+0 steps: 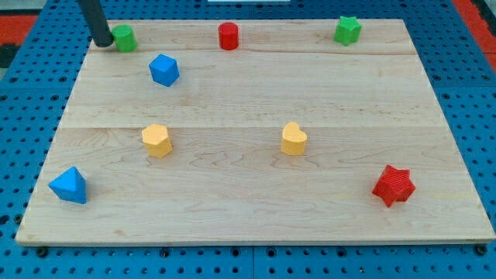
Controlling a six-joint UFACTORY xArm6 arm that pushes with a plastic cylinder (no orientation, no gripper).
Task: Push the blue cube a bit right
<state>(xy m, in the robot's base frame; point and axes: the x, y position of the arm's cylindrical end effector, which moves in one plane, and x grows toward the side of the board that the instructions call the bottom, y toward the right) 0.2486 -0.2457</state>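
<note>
The blue cube point(163, 70) sits on the wooden board point(256, 93) at the view's upper left. My tip point(102, 42) is at the board's top left corner, to the upper left of the blue cube and well apart from it. The tip stands just left of a green cylinder point(123, 37), close to it or touching; I cannot tell which.
A red cylinder point(228, 36) and a green star point(348, 29) sit along the top edge. A yellow hexagonal block point(156, 140) and a yellow heart point(293, 139) lie mid-board. A blue triangular block point(69, 185) is at bottom left, a red star point(394, 184) at bottom right.
</note>
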